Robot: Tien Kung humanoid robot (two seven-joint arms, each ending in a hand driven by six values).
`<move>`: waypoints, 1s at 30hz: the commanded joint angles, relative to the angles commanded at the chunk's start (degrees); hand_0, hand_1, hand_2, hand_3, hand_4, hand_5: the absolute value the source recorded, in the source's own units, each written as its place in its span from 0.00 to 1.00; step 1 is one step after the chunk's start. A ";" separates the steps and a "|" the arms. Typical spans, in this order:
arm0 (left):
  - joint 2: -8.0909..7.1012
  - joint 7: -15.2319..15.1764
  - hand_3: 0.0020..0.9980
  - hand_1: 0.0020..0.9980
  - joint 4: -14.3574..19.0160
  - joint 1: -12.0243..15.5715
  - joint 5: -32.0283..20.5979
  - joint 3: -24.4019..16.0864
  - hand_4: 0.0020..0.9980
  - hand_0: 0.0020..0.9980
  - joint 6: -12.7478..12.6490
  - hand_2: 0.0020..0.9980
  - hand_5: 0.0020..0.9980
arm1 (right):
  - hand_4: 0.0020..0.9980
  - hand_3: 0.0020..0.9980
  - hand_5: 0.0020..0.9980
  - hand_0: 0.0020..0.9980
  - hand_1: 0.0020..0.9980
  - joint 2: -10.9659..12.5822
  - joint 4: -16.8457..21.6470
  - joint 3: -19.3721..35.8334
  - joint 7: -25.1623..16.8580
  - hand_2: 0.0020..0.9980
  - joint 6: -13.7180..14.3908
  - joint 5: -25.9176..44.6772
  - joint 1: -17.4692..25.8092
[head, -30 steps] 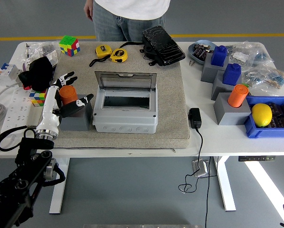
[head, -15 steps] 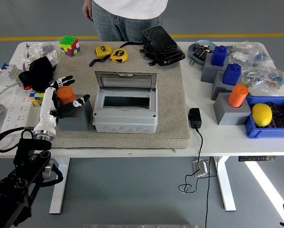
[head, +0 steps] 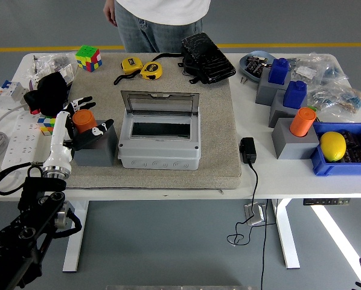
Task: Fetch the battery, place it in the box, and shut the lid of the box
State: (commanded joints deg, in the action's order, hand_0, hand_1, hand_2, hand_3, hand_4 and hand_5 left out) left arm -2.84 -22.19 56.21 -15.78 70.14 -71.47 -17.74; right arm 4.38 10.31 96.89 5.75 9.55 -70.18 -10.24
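The robot's left hand (head: pixel 79 121) has its fingers spread wide around the round orange battery (head: pixel 83 119), which stands in a grey block holder (head: pixel 98 148) on the beige mat. I think it should squeeze gently, lift straight up, then go to the open grey plastic box (head: pixel 159 138). No writing can be read.

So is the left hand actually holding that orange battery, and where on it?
Cannot tell: the left hand cups the orange battery's side in its grey holder, grip unconfirmed.
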 joint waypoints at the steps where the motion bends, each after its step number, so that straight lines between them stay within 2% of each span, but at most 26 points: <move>1: 0.02 0.02 0.67 0.73 0.06 -0.06 0.06 0.01 1.00 0.68 -0.21 0.66 0.11 | 1.00 0.80 1.00 0.84 0.78 0.00 0.00 0.04 0.00 0.76 0.00 -0.01 0.01; 4: 0.02 0.33 0.67 0.73 0.08 -0.10 0.47 0.09 1.00 0.68 -0.44 0.66 0.11 | 1.00 0.80 1.00 0.84 0.78 0.02 0.00 -0.03 -0.04 0.76 -0.01 0.08 0.02; 5: 0.02 0.49 0.55 0.68 0.11 -0.08 0.68 0.16 1.00 0.63 -0.48 0.56 0.03 | 1.00 0.80 1.00 0.84 0.78 0.03 0.00 -0.03 -0.05 0.76 0.00 0.10 0.01; 10: 0.09 0.76 0.55 0.68 0.22 -0.07 1.29 0.23 1.00 0.63 -1.15 0.56 0.03 | 1.00 0.80 1.00 0.84 0.78 0.04 0.00 -0.07 -0.08 0.76 0.00 0.17 -0.04; 11: 0.07 0.80 0.52 0.62 0.25 -0.08 1.36 0.25 1.00 0.56 -1.27 0.52 0.02 | 1.00 0.80 1.00 0.84 0.78 0.04 0.00 0.01 -0.07 0.76 0.00 0.10 -0.05; 16: 0.09 0.72 0.52 0.62 0.29 -0.11 1.37 0.23 1.00 0.56 -1.80 0.52 0.02 | 1.00 0.80 1.00 0.84 0.78 0.10 0.00 0.00 -0.04 0.76 0.02 0.16 -0.06; 17: 0.09 0.70 0.49 0.57 0.30 -0.12 1.34 0.24 0.98 0.48 -1.82 0.50 0.01 | 1.00 0.80 1.00 0.84 0.78 0.11 0.00 -0.02 -0.04 0.76 0.02 0.18 -0.07; 22: 0.21 0.49 0.49 0.57 0.32 -0.26 0.94 0.30 0.98 0.48 -2.11 0.50 0.01 | 1.00 0.80 1.00 0.84 0.78 0.14 0.00 -0.12 -0.04 0.76 0.02 0.25 -0.09; 23: 0.24 0.45 0.44 0.47 0.34 -0.28 0.89 0.31 0.96 0.32 -2.24 0.43 0.01 | 1.00 0.80 1.00 0.84 0.78 0.14 0.00 -0.16 -0.04 0.76 0.02 0.29 -0.10; 28: 0.34 0.07 0.44 0.47 0.32 -0.40 0.42 0.46 0.96 0.32 -2.98 0.43 0.01 | 1.00 0.80 1.00 0.84 0.78 0.12 0.00 -0.26 0.02 0.76 -0.02 0.28 -0.08; 29: 0.37 0.02 0.31 0.34 0.28 -0.41 0.37 0.48 0.96 0.23 -3.11 0.33 0.05 | 1.00 0.80 1.00 0.84 0.78 0.13 0.00 -0.24 0.03 0.76 -0.03 0.23 -0.05; 30: 0.40 0.01 0.31 0.34 0.24 -0.41 0.35 0.46 0.96 0.23 -3.14 0.33 0.05 | 1.00 0.80 1.00 0.84 0.78 0.13 0.00 -0.20 0.05 0.76 -0.02 0.18 -0.04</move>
State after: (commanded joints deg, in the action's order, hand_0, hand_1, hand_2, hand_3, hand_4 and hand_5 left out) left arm -2.44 -22.18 56.44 -16.19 70.49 -71.01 -20.88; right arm 4.51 10.31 96.69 5.80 9.54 -70.00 -10.28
